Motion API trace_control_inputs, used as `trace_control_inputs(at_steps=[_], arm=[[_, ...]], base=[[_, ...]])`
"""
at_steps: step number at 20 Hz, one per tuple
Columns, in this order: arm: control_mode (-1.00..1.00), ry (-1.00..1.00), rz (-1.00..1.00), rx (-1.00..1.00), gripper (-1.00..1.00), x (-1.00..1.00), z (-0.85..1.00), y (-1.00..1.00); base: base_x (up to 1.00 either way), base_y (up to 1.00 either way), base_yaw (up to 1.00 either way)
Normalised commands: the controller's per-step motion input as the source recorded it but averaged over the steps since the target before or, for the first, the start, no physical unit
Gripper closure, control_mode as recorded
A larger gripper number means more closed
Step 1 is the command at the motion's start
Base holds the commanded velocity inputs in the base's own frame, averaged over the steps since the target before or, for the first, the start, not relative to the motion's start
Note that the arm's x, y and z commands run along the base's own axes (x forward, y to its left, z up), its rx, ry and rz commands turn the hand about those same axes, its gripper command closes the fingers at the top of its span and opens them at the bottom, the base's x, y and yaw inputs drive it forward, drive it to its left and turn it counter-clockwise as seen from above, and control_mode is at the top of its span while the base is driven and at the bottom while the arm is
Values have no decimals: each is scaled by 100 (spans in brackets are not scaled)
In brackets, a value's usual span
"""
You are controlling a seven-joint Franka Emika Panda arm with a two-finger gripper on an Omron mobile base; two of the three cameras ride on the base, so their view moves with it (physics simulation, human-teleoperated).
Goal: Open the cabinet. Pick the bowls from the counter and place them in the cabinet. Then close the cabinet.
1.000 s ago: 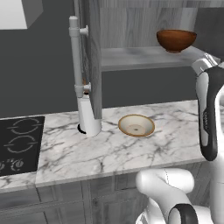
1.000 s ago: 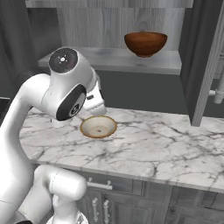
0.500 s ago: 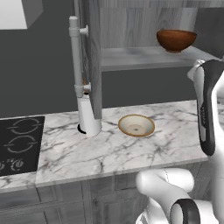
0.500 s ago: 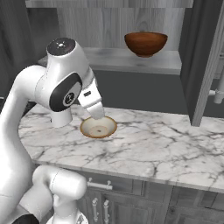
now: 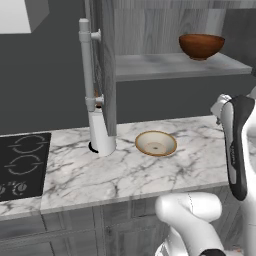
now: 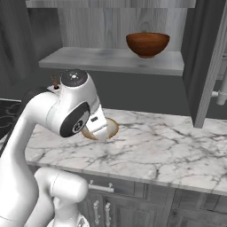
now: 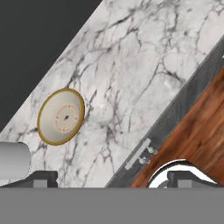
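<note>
**One bowl shelved, one on the marble**

Landmark throughout: the cream bowl with the tan rim (image 5: 156, 143).

Left base view: cream bowl resting upright on the counter (image 5: 125, 175), toward the back edge, in open marble. Directly left of it, touching nothing of it, the white post (image 5: 101, 132) standing on the slab, with the open cabinet door (image 5: 106, 65) seen edge-on above and its silver bar handle (image 5: 86, 62) running vertically. Farther left of the bowl, the black cooktop (image 5: 22, 162) with ring marks. Above and right of the bowl, the reddish-brown bowl (image 5: 201, 46) sitting upright on the grey shelf (image 5: 175, 66) of the cabinet. Right of the bowl, the white arm rising along the frame edge.

Right base view: cream bowl (image 6: 111, 128) partly covered by the arm's gripper, tan rim peeking out on the left and right. Reddish-brown bowl (image 6: 147, 44) above and right of it on the shelf (image 6: 111, 60), near the shelf's right end. Other cabinet door (image 6: 208, 62) swung open far right of the bowl, not shown from the left camera. Drawer fronts with small handles (image 6: 101, 188) below the counter (image 6: 168, 153) edge.

Hand view: looking straight down from well above. Cream bowl (image 7: 61, 116) seen from overhead, pale centre ringed in tan, with the white post near it on the marble (image 7: 131, 74). Counter's front edge, a drawer handle (image 7: 140, 153) and wooden floor (image 7: 197, 131) lying off to one side of the bowl. Dark fingertips (image 7: 41, 179) showing at the bottom corners, set far apart, nothing between them: pincer wide, holding nothing, well clear of the bowl.
</note>
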Motion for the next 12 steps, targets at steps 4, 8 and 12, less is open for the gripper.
trace_control_inputs(at_steps=[4,8,12], arm=[[-100,4,6,0,-100,-5,-44,0],[-100,2,8,2,-100,-1,-29,0],[-100,2,9,4,-100,0,-17,0]], base=[[0,0,0],[0,0,0],[0,0,0]])
